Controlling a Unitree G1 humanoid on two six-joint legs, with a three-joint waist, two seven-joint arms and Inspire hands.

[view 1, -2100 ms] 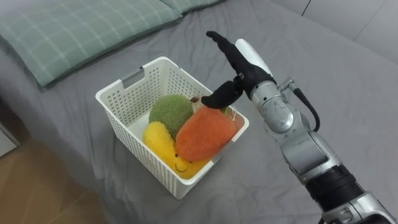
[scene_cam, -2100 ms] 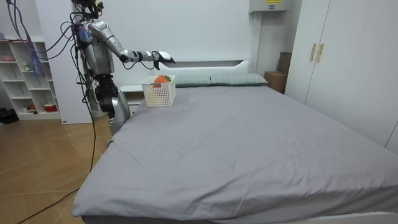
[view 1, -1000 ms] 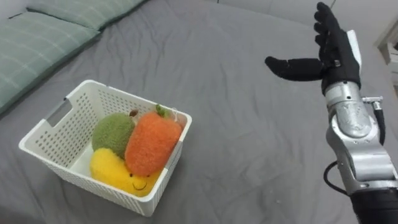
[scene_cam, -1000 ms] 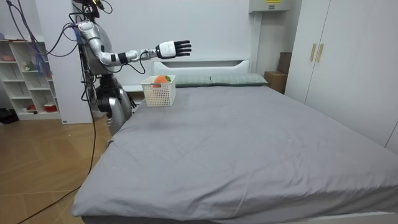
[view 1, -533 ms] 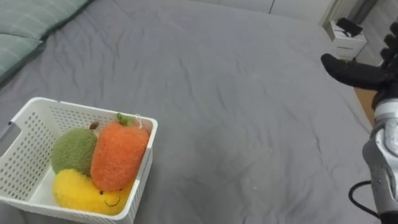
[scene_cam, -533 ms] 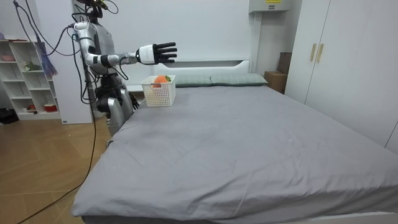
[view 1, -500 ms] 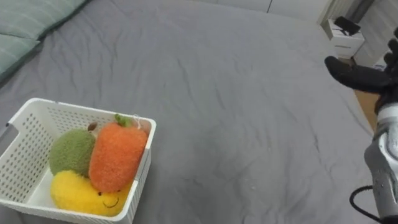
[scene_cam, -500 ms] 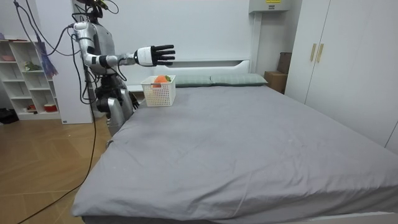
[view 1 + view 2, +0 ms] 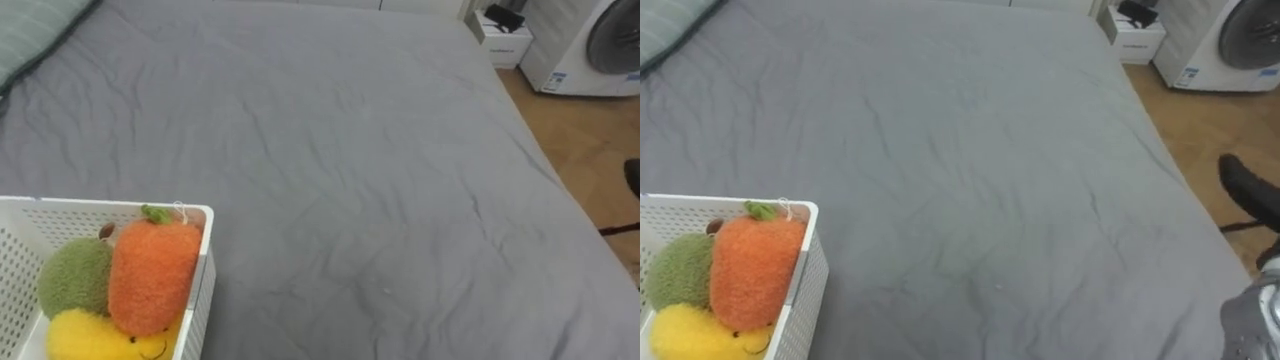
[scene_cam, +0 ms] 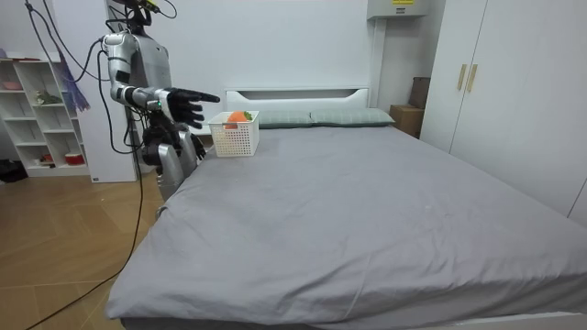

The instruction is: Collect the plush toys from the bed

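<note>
A white slatted basket (image 9: 120, 208) stands on the grey bed (image 9: 330, 150) at the lower left of the left eye view. It holds an orange carrot-like plush (image 9: 150, 275), a green plush (image 9: 72, 280) and a yellow plush (image 9: 85, 338). My right hand (image 9: 1248, 188) shows at the right edge, off the bed's side and far from the basket. In the room view I stand at the bed's head corner, and the right hand (image 10: 186, 99) is held out open and holds nothing, short of the basket (image 10: 234, 134).
A green checked pillow (image 9: 30, 25) lies at the upper left. Beyond the bed's far side are wood floor (image 9: 590, 150), a washing machine (image 9: 600, 45) and a small white cabinet (image 9: 505, 40). The room view shows shelves (image 10: 37, 110) and a wardrobe (image 10: 514, 82).
The eye view has swung right, so the basket sits further left. My right hand has drawn back from over the bed and risen a little. The toys stay in the basket.
</note>
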